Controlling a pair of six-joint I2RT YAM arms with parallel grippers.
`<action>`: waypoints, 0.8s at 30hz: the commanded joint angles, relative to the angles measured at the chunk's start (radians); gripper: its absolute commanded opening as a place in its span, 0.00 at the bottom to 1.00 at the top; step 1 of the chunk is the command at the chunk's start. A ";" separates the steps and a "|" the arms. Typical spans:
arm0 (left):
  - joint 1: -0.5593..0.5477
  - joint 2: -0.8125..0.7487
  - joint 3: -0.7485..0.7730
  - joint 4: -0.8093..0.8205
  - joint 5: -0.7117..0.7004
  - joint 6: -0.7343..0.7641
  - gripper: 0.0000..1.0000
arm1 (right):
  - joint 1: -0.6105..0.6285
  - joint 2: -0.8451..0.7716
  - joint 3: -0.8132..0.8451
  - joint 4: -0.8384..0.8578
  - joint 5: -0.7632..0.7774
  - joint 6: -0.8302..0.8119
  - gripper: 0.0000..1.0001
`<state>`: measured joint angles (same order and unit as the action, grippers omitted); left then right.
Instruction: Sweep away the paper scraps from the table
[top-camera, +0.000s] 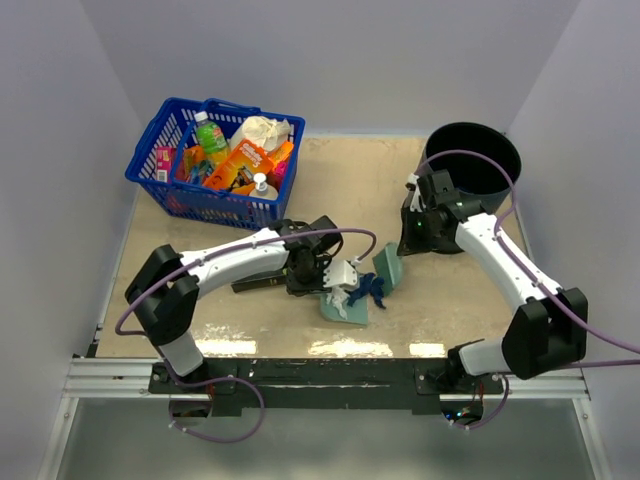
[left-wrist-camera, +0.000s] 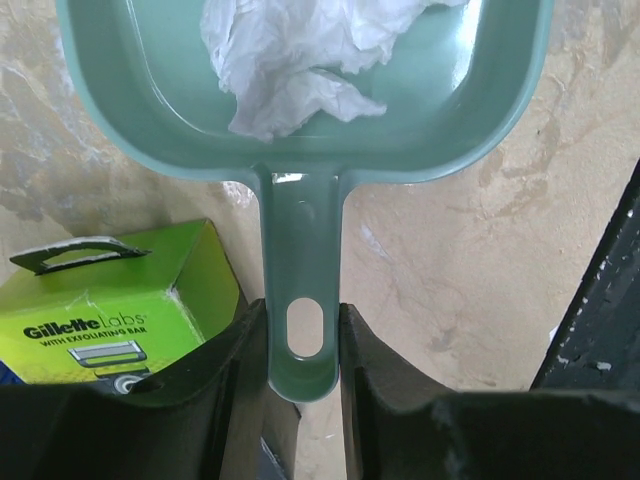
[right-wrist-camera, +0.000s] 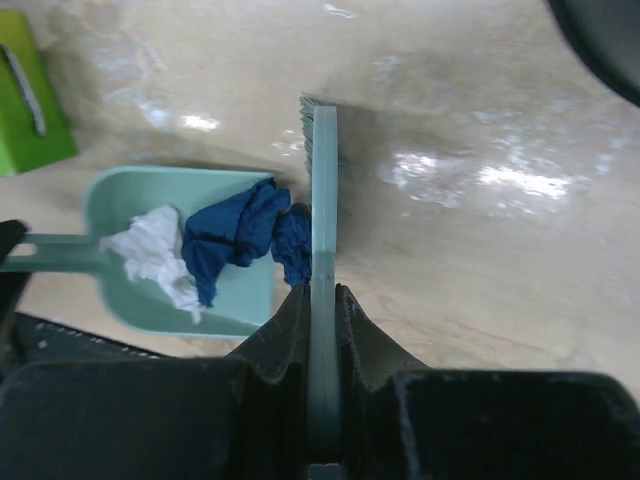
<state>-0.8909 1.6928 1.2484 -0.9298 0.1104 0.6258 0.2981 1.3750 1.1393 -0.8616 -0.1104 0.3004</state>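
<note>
A dark blue paper scrap (right-wrist-camera: 235, 235) lies across the open lip of the teal dustpan (right-wrist-camera: 150, 195), and a white paper scrap (right-wrist-camera: 150, 255) sits inside the pan. The teal brush (right-wrist-camera: 323, 200) stands edge-on against the blue scrap's right side. My right gripper (right-wrist-camera: 322, 300) is shut on the brush's handle. My left gripper (left-wrist-camera: 303, 340) is shut on the dustpan's handle (left-wrist-camera: 300, 260), with the white scrap (left-wrist-camera: 300, 60) in the pan ahead of it. From above, dustpan (top-camera: 335, 310), blue scrap (top-camera: 370, 292) and brush (top-camera: 388, 265) sit at the table's (top-camera: 340, 190) front middle.
A blue basket (top-camera: 215, 160) full of groceries stands at the back left. A black bin (top-camera: 475, 160) stands at the back right, just behind my right arm. A green-and-black box (left-wrist-camera: 110, 310) lies on the table right beside my left gripper.
</note>
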 joint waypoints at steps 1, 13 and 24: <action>-0.008 0.030 0.023 0.072 -0.025 -0.069 0.00 | 0.001 0.016 0.019 0.056 -0.204 0.078 0.00; 0.001 -0.050 -0.096 0.340 -0.040 -0.202 0.00 | -0.001 -0.048 0.036 0.010 -0.270 -0.021 0.00; 0.066 -0.237 -0.426 0.804 0.006 -0.304 0.00 | -0.001 -0.171 0.138 -0.154 -0.138 -0.244 0.00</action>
<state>-0.8246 1.5318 0.8780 -0.3782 0.0853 0.3687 0.2970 1.2545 1.1908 -0.9672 -0.2878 0.1280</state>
